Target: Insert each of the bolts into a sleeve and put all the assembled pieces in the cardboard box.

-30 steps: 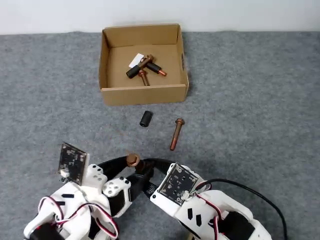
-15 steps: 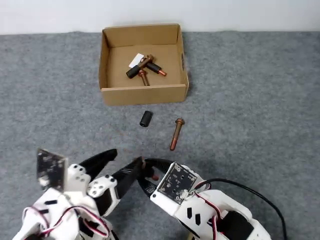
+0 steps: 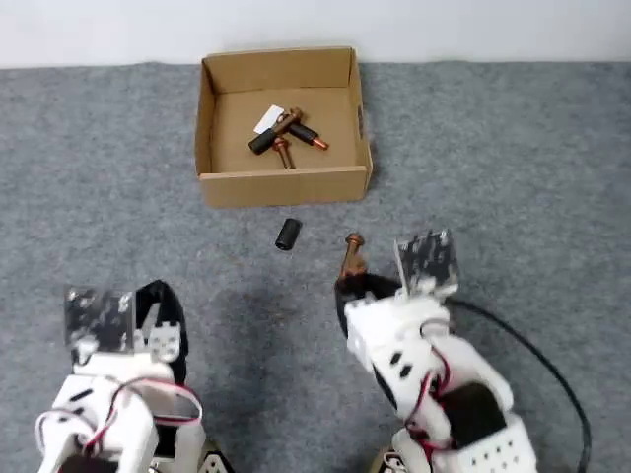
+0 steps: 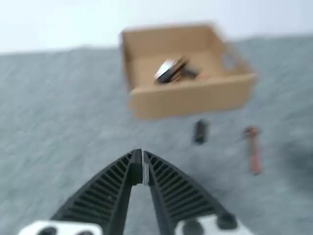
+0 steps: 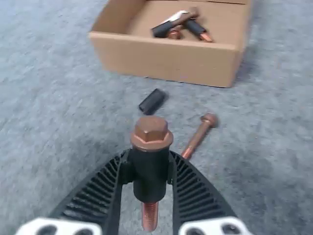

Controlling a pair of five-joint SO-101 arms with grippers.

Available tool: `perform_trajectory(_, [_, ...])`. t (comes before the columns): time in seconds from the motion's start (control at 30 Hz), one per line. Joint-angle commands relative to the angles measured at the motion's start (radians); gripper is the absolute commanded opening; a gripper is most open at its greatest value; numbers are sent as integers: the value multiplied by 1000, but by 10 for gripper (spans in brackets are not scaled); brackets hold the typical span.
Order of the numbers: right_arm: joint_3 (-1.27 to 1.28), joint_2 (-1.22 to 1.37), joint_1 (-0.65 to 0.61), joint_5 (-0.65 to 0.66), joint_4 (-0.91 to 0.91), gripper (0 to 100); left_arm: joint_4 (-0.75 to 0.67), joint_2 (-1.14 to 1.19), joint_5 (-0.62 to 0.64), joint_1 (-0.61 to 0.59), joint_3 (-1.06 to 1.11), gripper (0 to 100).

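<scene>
My right gripper is shut on an assembled piece, a copper bolt standing upright through a black sleeve. In the high view the right arm sits just short of the loose copper bolt and covers its lower end. A loose black sleeve lies left of that bolt, in front of the cardboard box. Assembled pieces lie in the box. My left gripper is shut on nothing, well above the table at the near left.
Grey carpet covers the table, with free room on both sides of the box and between the arms. A black cable trails from the right arm at the near right. A white wall borders the far edge.
The left gripper opened, let go of the piece, drew back to the left and shut. The right arm swung right and toward the loose bolt, carrying the assembled piece.
</scene>
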Motion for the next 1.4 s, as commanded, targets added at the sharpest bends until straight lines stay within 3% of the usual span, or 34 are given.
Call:
perform_trajectory(0.0, [-262, 265, 24, -18, -51, 8, -106, -3, -77, -117, 127, 5])
perform_trajectory(0.17, [-545, 639, 25, 68, -196, 8, -278, -3, -107, -229, 314, 5])
perform_trajectory(0.53, [-1142, 1368, 33, 176, -433, 8, -359, -3, -100, -183, 621, 5])
perform_trajectory(0.77, [-1498, 1764, 73, 232, -513, 12, -408, -2, 37, -204, 674, 5])
perform_trajectory(0.9, [-1660, 1923, 91, 232, -506, 35, -410, 2, 58, -221, 674, 5])
perform_trajectory(1.1, [-1803, 2018, 81, 238, -332, 213, -411, 3, 60, -222, 674, 5])
perform_trajectory(1.2, [-1864, 2017, 65, 236, -199, 177, -413, 3, 61, -224, 674, 5])
perform_trajectory(1.37, [-1942, 2023, 47, 226, -22, 28, -414, 3, 61, -224, 674, 5])
